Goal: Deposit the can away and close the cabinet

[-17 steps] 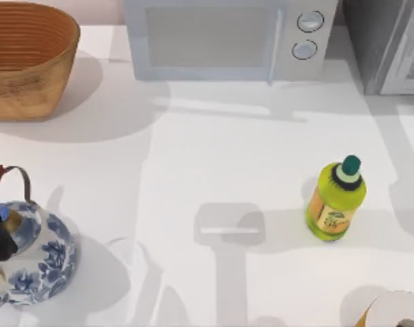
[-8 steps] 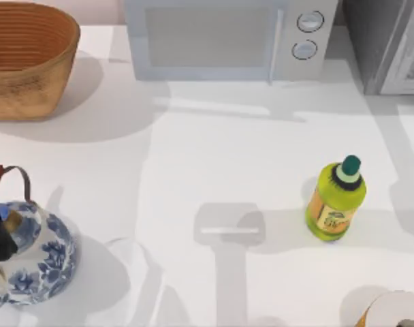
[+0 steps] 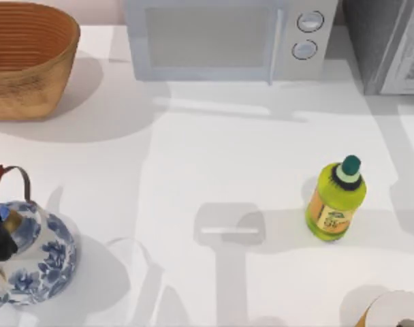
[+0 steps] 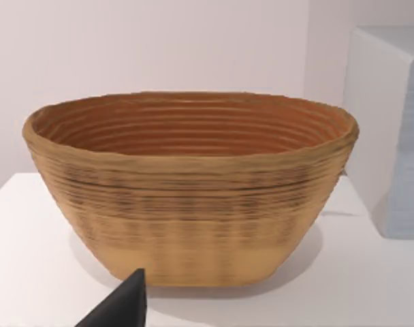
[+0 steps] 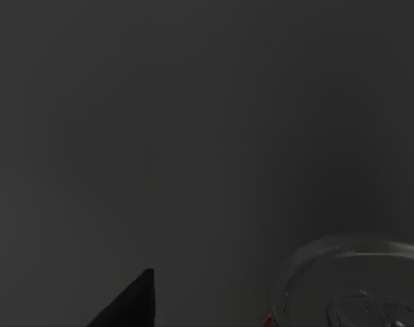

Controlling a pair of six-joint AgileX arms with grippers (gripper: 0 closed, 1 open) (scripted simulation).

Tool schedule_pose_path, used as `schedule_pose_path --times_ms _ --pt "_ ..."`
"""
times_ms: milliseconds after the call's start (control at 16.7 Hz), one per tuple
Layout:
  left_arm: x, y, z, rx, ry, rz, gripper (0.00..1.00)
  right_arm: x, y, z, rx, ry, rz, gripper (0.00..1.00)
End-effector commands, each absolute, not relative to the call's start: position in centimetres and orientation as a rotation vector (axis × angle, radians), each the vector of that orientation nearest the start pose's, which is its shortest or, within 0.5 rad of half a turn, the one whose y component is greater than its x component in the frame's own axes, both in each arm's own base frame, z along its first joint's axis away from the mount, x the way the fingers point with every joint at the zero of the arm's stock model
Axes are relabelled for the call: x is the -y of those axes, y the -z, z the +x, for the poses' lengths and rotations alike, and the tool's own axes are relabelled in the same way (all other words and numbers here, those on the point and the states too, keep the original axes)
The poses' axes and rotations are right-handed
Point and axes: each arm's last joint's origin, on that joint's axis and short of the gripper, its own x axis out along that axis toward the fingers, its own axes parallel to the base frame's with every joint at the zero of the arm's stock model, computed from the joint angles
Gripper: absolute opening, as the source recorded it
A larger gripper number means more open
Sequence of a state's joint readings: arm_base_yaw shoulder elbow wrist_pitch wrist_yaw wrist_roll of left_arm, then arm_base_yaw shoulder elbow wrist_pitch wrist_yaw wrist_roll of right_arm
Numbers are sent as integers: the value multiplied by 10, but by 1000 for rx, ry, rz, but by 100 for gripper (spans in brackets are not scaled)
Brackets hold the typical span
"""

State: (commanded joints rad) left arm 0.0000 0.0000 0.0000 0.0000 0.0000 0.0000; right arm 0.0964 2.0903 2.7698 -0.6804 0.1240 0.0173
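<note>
Your can [image 5: 353,286], seen by its metal rim, should be light, stiff and slick, so grip its side wall; whether either arm's jaws are apart, I cannot tell.

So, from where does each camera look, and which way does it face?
Top view: above the table, looking down on the grey microwave, green plastic bottle and blue-white porcelain teapot.
Left wrist view: low, facing the brown woven basket; one black tool finger shows.
Right wrist view: dark.
The top view also shows that basket.
</note>
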Motion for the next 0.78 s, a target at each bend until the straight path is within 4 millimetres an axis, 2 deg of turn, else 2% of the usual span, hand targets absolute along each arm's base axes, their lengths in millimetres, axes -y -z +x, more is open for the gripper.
schedule_pose_path --times_ms 240,420,600,780 --pt "1 -160 106 0 0 0 100 -45 -532 404 4 0 2 100" --pt "1 -160 106 0 0 0 100 -43 -544 386 38 -18 -10 100" --pt "1 -160 106 0 0 0 100 -39 -562 347 96 -44 -26 100" --pt "1 -160 106 0 0 0 100 -32 -571 289 159 -66 -41 100"
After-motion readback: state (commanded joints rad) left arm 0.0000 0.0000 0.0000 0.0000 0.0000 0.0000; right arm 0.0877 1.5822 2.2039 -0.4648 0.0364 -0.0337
